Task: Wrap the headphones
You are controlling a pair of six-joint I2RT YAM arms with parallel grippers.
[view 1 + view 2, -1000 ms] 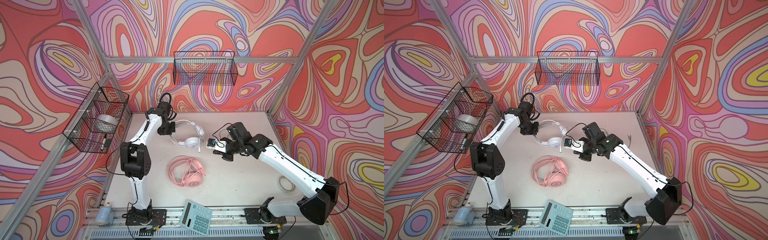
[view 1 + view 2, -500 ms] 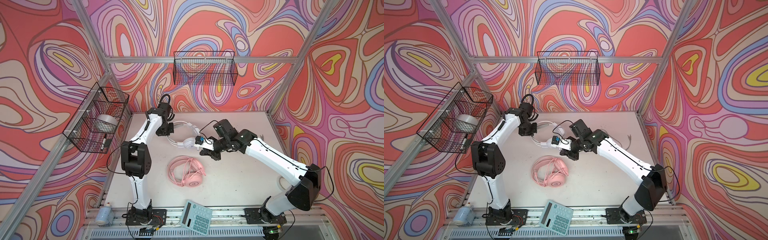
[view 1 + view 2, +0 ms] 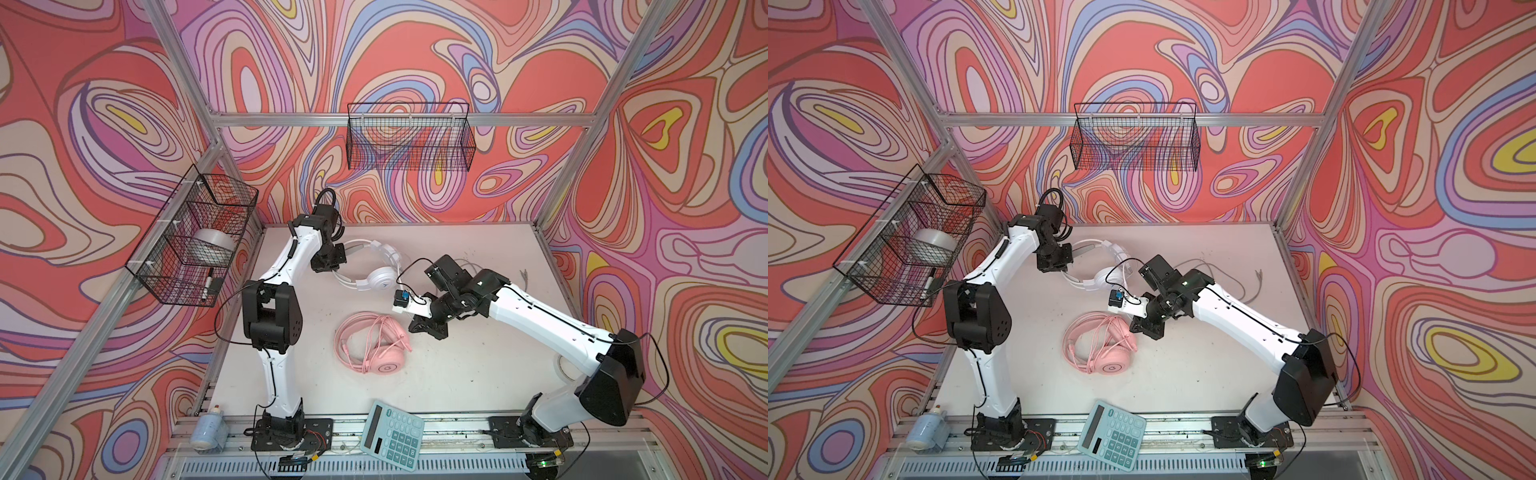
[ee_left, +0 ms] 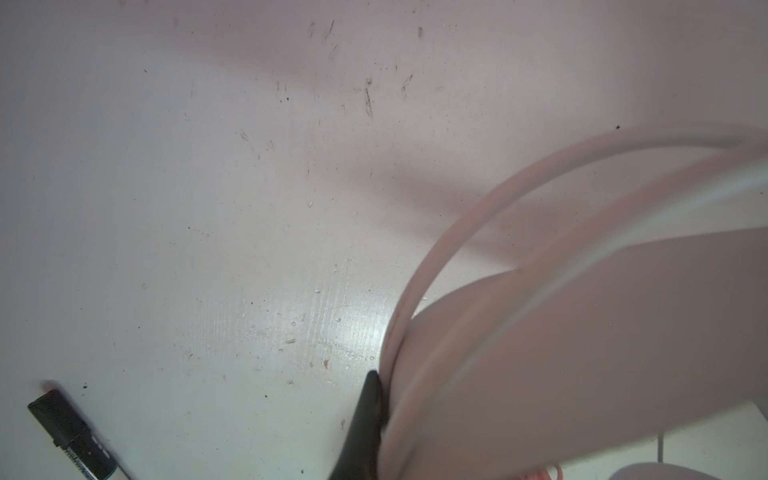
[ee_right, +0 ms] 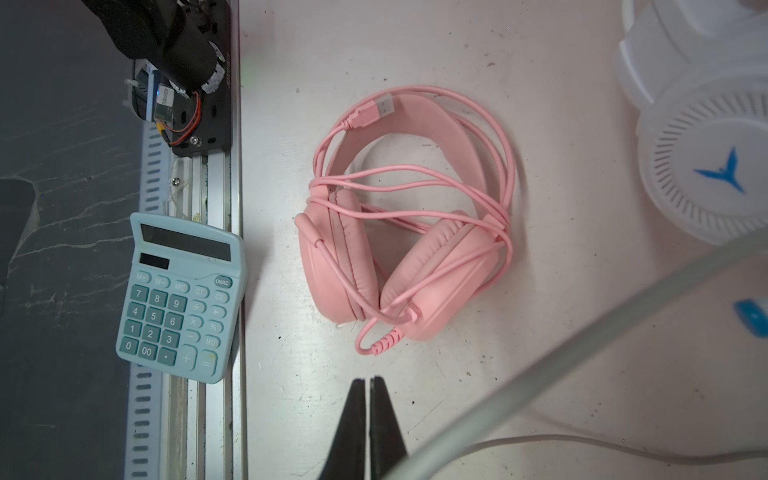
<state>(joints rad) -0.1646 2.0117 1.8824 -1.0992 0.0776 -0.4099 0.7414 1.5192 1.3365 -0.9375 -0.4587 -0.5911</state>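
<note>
Left pincer (image 3: 334, 269) clamps the white headset (image 3: 380, 276) by its band. Right pincer (image 5: 368, 384) is closed; whether it holds anything is unclear. Pink headset (image 3: 374, 345), at white's six o'clock, looks wrapped. Grey cable (image 5: 582, 353) trails toward three o'clock, unwound.

- pink headphones (image 5: 407, 232): pink all over, including band, ear pads, cable and plug.
- white headphones (image 5: 706, 174): white; the ear cup has a ring of fine grey slots and a blue Y-shaped mark.
- cable (image 5: 582, 357): pale grey.
- calculator (image 5: 183, 299): pale blue case, teal keys with white signs, black display.
- walls (image 3: 415, 50): swirling bands of coral red, pink, lilac, blue, cream and yellow, outlined in dark lines.
- back basket (image 3: 409, 141) and side basket (image 3: 195, 241): black wire mesh.
- table (image 3: 478, 374): off-white with dark scuffs.
- left arm (image 3: 291, 257) and right arm (image 3: 540, 316): white links, black joints.
- marker (image 4: 70, 436): black with pale lettering.
</note>
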